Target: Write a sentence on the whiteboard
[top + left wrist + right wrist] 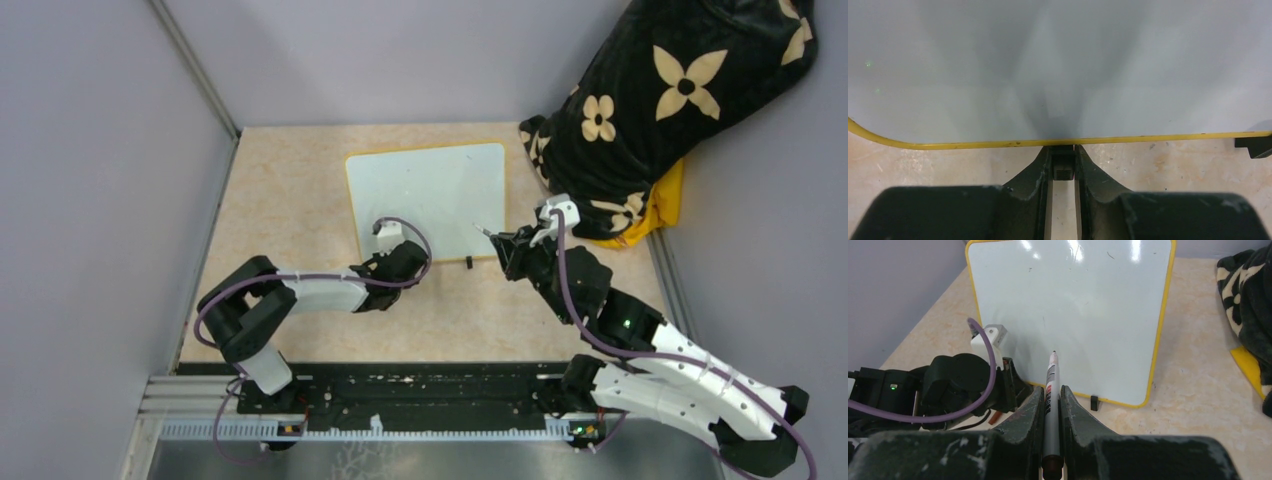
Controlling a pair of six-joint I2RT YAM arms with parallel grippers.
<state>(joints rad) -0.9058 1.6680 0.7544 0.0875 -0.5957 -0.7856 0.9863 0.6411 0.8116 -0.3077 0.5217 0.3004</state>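
Observation:
The whiteboard (430, 195) stands on the beige tabletop on small black feet, its yellow-framed face (1073, 315) blank; the sentence does not show in any view. My left gripper (1063, 159) is at the board's lower edge (998, 144), shut on one black foot (1063, 169). A second foot (1093, 402) stands free further right. My right gripper (1051, 392) is shut on a grey marker (1050, 385) whose dark tip points at the board's lower middle, close in front of it. From above, the right gripper (508, 248) is at the board's lower right corner.
A black blanket with cream flowers (660, 100) is heaped at the back right over something yellow (668, 200). Grey walls close in the left, back and right. A small reddish-brown piece (994, 416) lies under the left wrist. A black rail (400, 395) runs along the near edge.

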